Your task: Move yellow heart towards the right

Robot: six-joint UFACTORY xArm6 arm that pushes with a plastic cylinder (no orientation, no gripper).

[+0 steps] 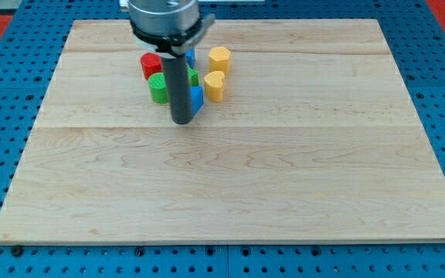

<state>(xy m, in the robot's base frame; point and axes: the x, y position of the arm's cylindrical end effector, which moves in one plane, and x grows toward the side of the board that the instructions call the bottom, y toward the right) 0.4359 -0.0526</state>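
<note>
The yellow heart (pixel 215 86) sits on the wooden board (pixel 230 185) near the view's top, in a cluster of blocks. My tip (pixel 181 121) rests on the board just below and left of the heart, touching a blue block (pixel 197 100). The rod hides part of the cluster. A yellow hexagon block (pixel 219 59) lies right above the heart.
A red round block (pixel 151 65) and a green block (pixel 158 89) lie left of the rod. Another green block (pixel 193 76) and a blue block (pixel 191 56) peek out behind the rod. The board lies on a blue pegboard (pixel 439 116).
</note>
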